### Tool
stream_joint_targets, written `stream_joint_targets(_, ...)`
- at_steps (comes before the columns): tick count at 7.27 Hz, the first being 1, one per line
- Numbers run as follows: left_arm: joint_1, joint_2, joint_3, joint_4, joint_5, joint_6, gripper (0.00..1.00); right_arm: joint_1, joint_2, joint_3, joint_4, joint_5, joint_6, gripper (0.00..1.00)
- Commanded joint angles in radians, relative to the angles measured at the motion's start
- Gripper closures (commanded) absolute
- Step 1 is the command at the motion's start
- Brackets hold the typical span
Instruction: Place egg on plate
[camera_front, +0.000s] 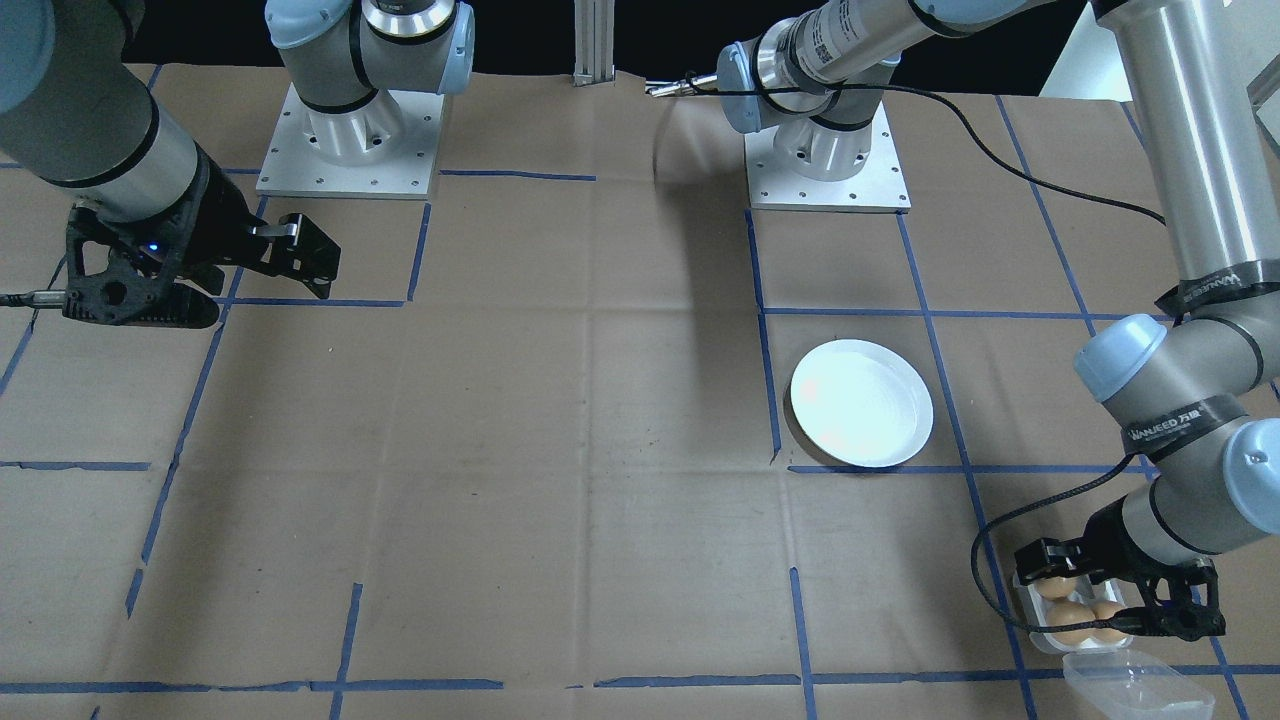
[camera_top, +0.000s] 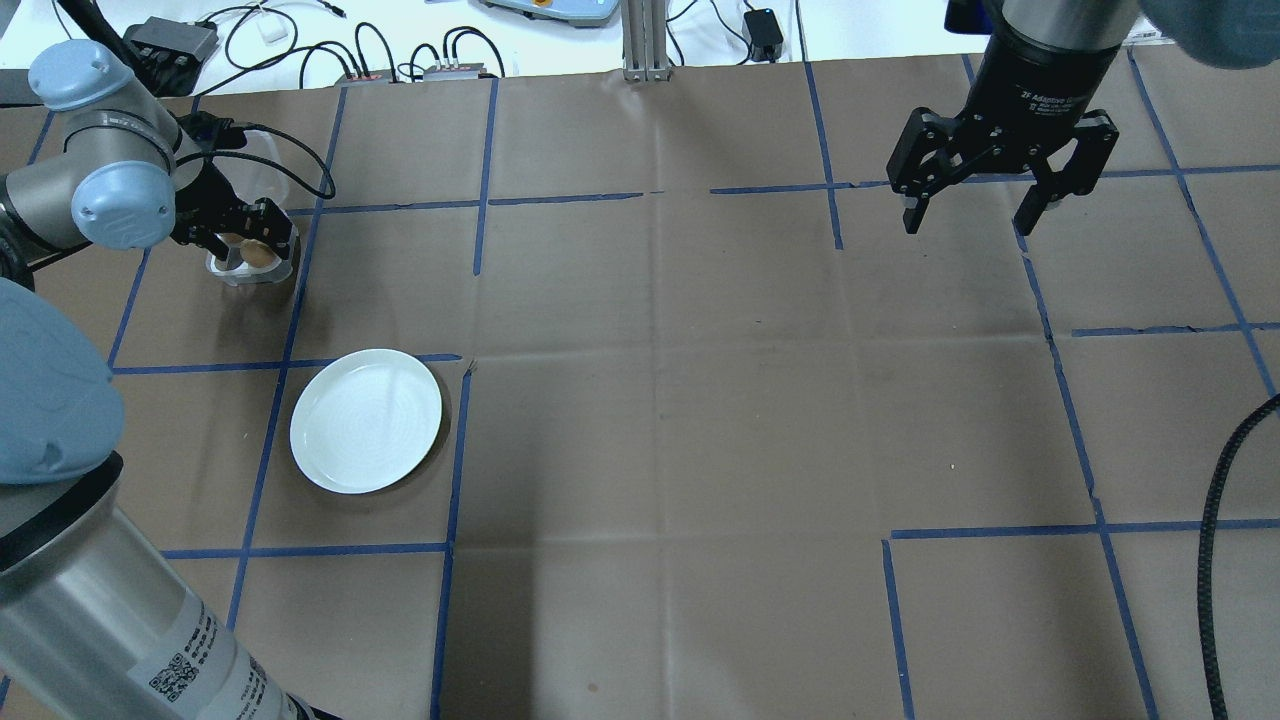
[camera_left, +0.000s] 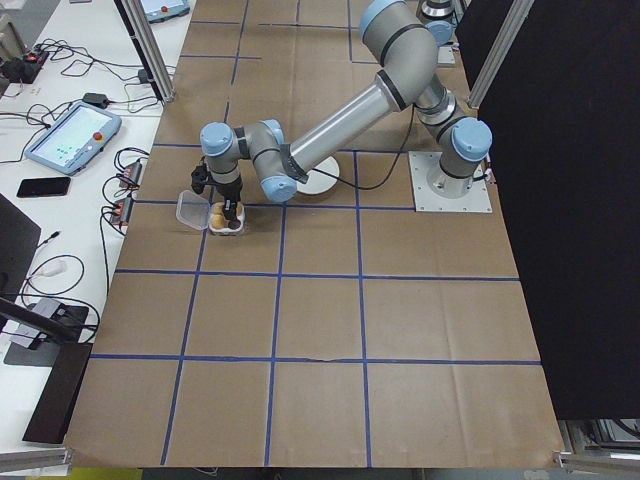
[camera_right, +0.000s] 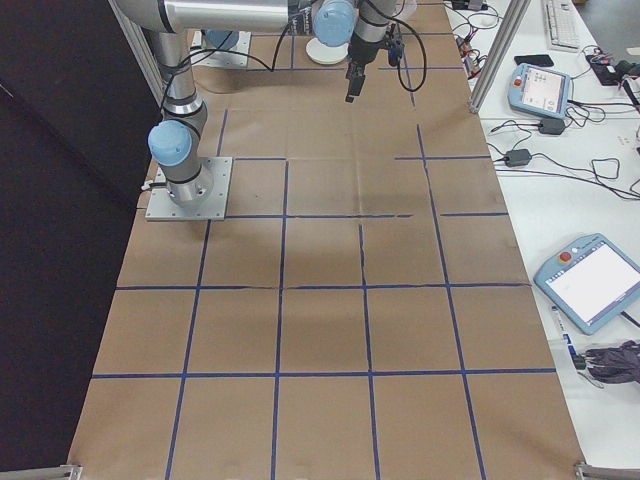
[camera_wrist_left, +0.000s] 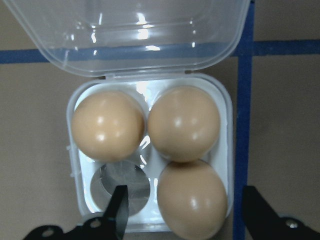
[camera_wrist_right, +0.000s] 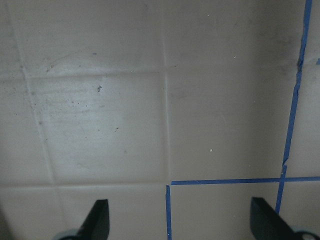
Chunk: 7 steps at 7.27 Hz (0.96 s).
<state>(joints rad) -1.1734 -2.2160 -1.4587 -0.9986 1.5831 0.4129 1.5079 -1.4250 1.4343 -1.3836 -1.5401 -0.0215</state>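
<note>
— Near the table's (camera_top: 700, 400) far left corner, what did the left gripper (camera_wrist_left: 182, 207) do?

— It hung over the small egg tray (camera_wrist_left: 150, 150), fingers spread wide and holding nothing. One fingertip (camera_wrist_left: 119, 205) stood over the tray's empty hole, the other (camera_wrist_left: 260, 210) outside the tray's edge, so the nearest egg (camera_wrist_left: 192, 205) lay between them. I could not tell if they touched it.

— And the other eggs?

— Two more (camera_wrist_left: 107, 125) sat in the back holes, beside the clear lid (camera_wrist_left: 130, 35), which was folded open.

— Where was the plate (camera_top: 366, 420)?

— On the table's left side, nearer the robot than the tray, well apart from it, with nothing on it.

— The right gripper (camera_top: 975, 210)?

— Open too, above the bare paper near the far right edge.
</note>
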Motion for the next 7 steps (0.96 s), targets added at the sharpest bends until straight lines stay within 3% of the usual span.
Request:
stream_joint_targets(1, 0.000, 0.002, 0.001, 0.000, -0.002, 0.000, 0.38, 0.000, 0.000, 0.000, 0.000, 0.000, 0.000, 0.00)
stream_joint_targets(5, -0.002, 0.016, 0.004, 0.000, -0.006, -0.002, 0.64, 0.000, 0.000, 0.000, 0.000, 0.000, 0.000, 0.00)
stream_joint_targets(7, -0.002, 0.024, 0.000, -0.001, -0.003, -0.002, 0.85, 0.000, 0.000, 0.000, 0.000, 0.000, 0.000, 0.00)
